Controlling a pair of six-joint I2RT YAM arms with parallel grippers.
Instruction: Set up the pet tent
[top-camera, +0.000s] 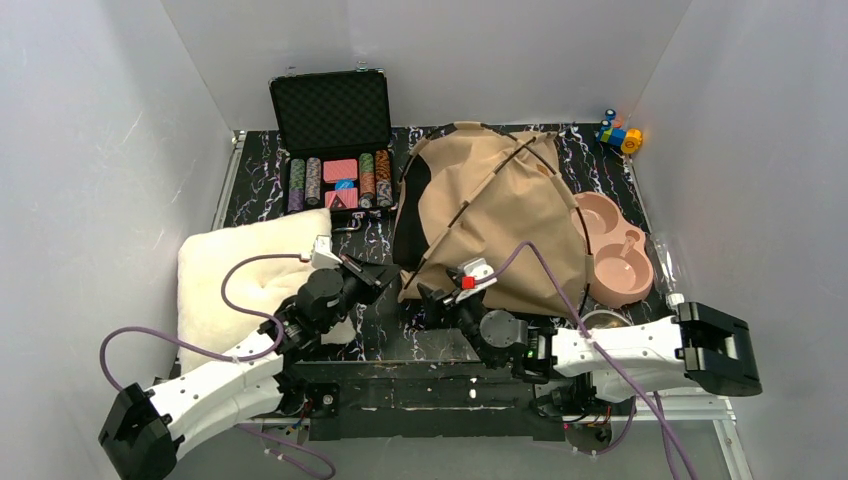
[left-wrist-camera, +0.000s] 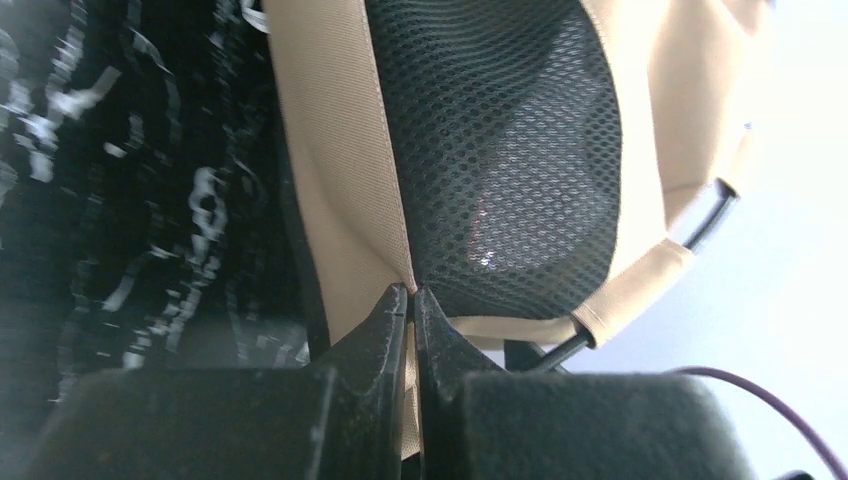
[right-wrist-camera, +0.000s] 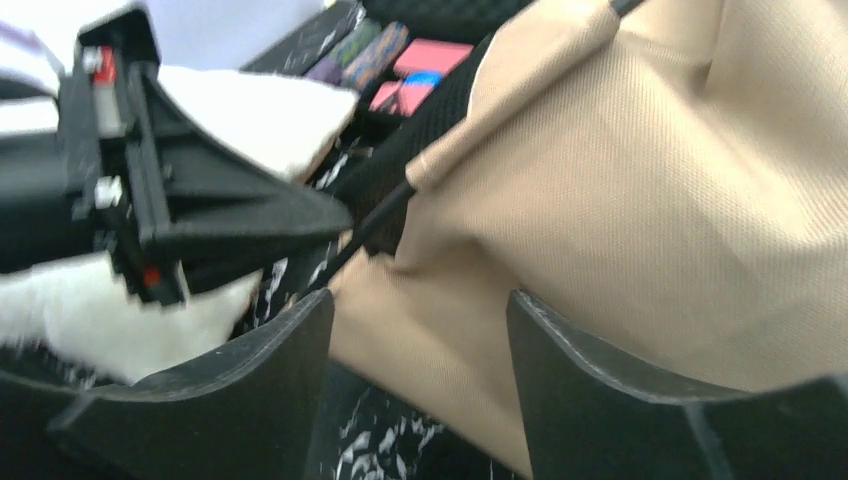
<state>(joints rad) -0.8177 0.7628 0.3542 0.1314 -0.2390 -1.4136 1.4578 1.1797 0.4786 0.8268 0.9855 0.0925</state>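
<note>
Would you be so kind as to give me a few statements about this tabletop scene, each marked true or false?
1. The left end effector is shut on the tan canvas pet tent. True.
2. The right end effector is clamped on a tent pole. False: its jaws stand open and grip nothing.
3. The pink double bowl lies on the left side of the tent. False: it lies on the right side.
4. The black foam-lined case is open. True.
5. The fluffy cream cushion sits inside the tent. False: it lies on the table to the tent's left.
</note>
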